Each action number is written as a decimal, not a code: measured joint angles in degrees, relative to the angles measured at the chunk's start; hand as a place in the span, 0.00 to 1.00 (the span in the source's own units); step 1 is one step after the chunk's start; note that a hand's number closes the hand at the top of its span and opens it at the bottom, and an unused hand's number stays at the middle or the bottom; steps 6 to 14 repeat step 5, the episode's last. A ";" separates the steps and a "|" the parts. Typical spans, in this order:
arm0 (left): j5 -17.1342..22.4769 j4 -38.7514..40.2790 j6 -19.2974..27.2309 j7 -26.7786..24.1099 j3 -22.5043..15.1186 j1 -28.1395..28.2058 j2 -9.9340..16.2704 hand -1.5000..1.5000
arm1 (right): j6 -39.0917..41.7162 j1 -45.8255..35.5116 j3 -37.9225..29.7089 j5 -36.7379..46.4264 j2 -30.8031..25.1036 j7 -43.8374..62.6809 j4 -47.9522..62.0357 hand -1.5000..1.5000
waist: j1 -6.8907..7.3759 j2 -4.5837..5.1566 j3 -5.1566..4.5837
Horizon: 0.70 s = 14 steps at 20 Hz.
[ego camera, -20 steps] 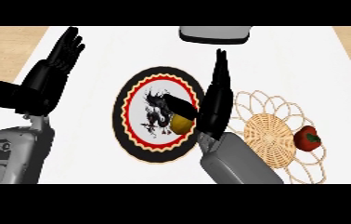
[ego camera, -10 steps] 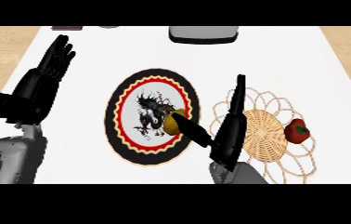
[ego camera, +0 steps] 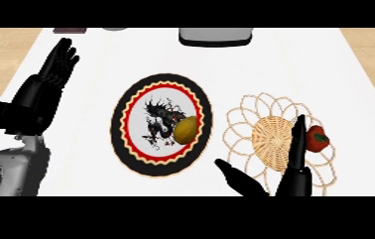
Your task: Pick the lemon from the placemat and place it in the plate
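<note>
The yellow lemon [ego camera: 185, 129] lies on the plate [ego camera: 126, 134], a round plate with a black rim, red and yellow ring and a dark dragon figure, right of its middle. My right hand [ego camera: 293, 176] is open at the lower right, fingers straight up over the woven placemat [ego camera: 275, 136], thumb pointing left toward the plate; it touches nothing. My left hand [ego camera: 44, 91] rests open at the left edge, fingers up.
A red tomato-like fruit [ego camera: 317, 139] with a green stem sits on the right side of the placemat, just beside my right fingers. A grey appliance [ego camera: 217, 35] stands at the counter's far edge, with small items [ego camera: 71, 30] at the far left.
My right hand has let go of the lemon and drawn back down and right, away from the plate. The lemon now lies uncovered on the plate. The left hand has hardly moved.
</note>
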 measured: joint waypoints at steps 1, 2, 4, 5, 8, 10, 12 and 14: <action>0.01 0.20 -0.22 0.36 0.39 -0.33 0.10 0.50 | -0.01 0.88 -0.05 -0.69 -0.45 -0.94 -0.72 0.00 | 0.01 0.02 0.00; 0.19 0.39 -0.46 0.41 0.60 -0.59 0.02 0.50 | -0.26 2.63 0.54 -0.97 -1.26 -2.04 -1.69 0.00 | 0.00 0.02 0.00; 0.84 -0.24 -1.50 0.73 1.42 -0.29 0.65 0.50 | -1.03 5.81 1.01 -1.57 -3.11 -4.27 -3.38 0.00 | 0.00 0.01 0.00; 0.31 -0.67 -1.29 0.39 1.06 0.52 0.13 0.50 | -1.42 7.12 0.99 -1.73 -3.77 -5.35 -3.87 0.00 | 0.01 0.00 0.00; 0.31 -0.67 -1.29 0.39 1.06 0.52 0.13 0.50 | -1.42 7.12 0.99 -1.73 -3.77 -5.35 -3.87 0.00 | 0.01 0.00 0.00; 0.31 -0.67 -1.29 0.39 1.06 0.52 0.13 0.50 | -1.42 7.12 0.99 -1.73 -3.77 -5.35 -3.87 0.00 | 0.01 0.00 0.00; 0.31 -0.67 -1.29 0.39 1.06 0.52 0.13 0.50 | -1.42 7.12 0.99 -1.73 -3.77 -5.35 -3.87 0.00 | 0.01 0.00 0.00; 0.31 -0.67 -1.29 0.39 1.06 0.52 0.13 0.50 | -1.42 7.12 0.99 -1.73 -3.77 -5.35 -3.87 0.00 | 0.01 0.00 0.00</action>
